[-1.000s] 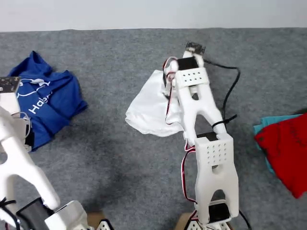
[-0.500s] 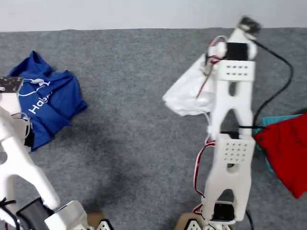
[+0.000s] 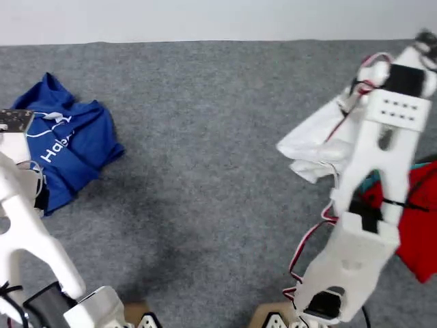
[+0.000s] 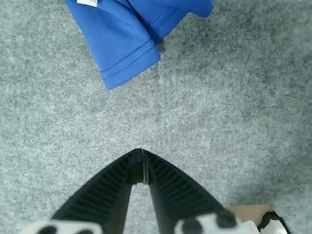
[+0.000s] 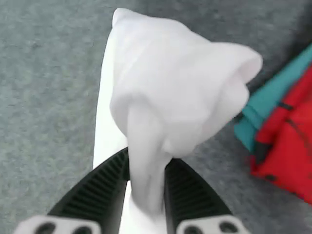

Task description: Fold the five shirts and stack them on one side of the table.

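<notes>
Your right tool (image 5: 146,163) is clamped on the white shirt (image 5: 175,83). The shirt hangs bunched from the tool at the right side of the surface (image 3: 205,171). Just beside it lies the red shirt (image 5: 287,146), on top of a teal shirt (image 5: 270,95). Your left tool (image 4: 142,158) has its tips together, over bare surface near a hem of the blue shirt (image 4: 122,39). The blue shirt lies crumpled at the left side, well apart from the others.
</notes>
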Tool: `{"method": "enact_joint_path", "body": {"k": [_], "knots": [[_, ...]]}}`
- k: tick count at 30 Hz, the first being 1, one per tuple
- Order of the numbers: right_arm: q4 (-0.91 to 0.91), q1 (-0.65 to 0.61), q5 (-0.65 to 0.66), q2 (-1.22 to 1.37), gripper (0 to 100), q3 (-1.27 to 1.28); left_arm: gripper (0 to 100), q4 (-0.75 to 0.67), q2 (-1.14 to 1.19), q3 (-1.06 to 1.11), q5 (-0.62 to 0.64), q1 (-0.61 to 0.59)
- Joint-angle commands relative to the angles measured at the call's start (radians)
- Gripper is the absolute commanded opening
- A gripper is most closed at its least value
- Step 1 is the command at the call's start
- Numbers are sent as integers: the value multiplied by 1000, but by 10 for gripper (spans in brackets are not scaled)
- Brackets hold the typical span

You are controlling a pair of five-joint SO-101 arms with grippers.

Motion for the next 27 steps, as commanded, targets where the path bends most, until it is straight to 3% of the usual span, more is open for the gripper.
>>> {"method": "enact_joint_path", "body": {"k": [1, 7, 16, 27], "knots": [[38, 85, 38, -148, 8, 20, 3, 2, -34, -35, -6, 8], [36, 213, 97, -194, 8, 49, 3, 2, -31, -35, -8, 35], [35, 404, 187, -189, 8, 98, 3, 2, -29, -35, -2, 183], [-12, 598, 295, -174, 8, 241, 3, 3, -28, -33, -2, 193]]}}
